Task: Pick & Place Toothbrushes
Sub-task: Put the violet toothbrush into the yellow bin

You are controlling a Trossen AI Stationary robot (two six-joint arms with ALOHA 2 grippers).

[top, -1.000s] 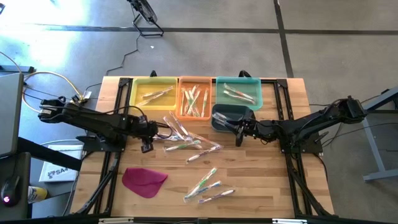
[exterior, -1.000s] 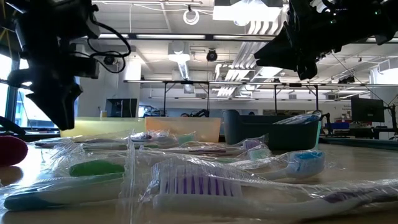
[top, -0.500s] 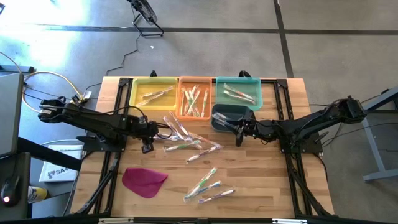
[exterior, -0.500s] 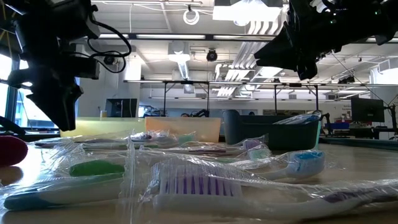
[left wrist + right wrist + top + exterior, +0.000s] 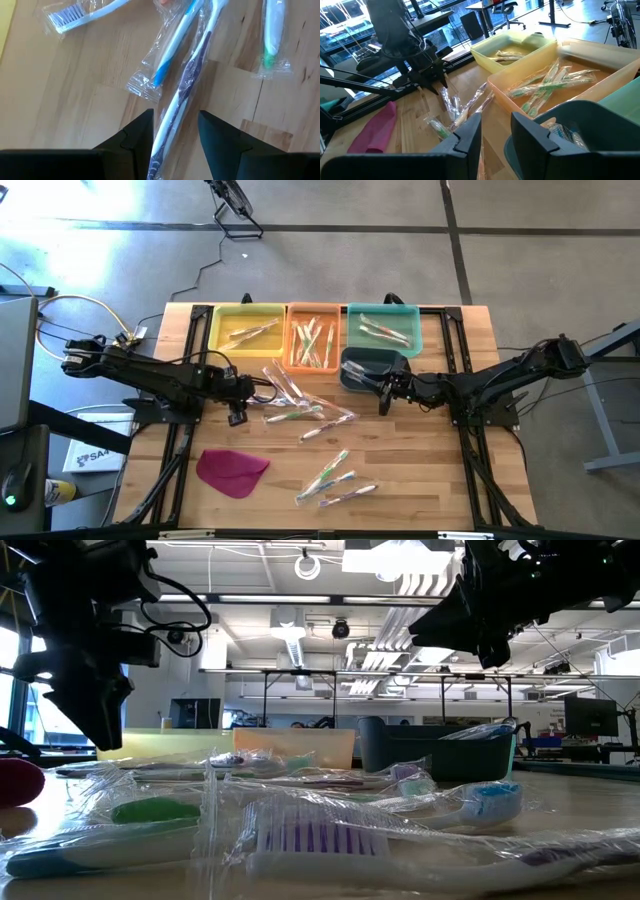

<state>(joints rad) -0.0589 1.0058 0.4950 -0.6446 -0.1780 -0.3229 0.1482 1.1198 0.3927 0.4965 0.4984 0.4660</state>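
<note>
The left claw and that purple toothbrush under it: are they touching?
Cannot tell. In the left wrist view the open left gripper straddles the purple toothbrush, but the view does not settle contact or a gap.

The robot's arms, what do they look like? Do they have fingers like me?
Both are dark, nearly black, built of chunky jointed segments, with thin black cables looping along them. The left arm and right arm each end in a claw: the left claw and right claw have just two flat, angular dark fingers, not five. No markings are visible on them.
</note>
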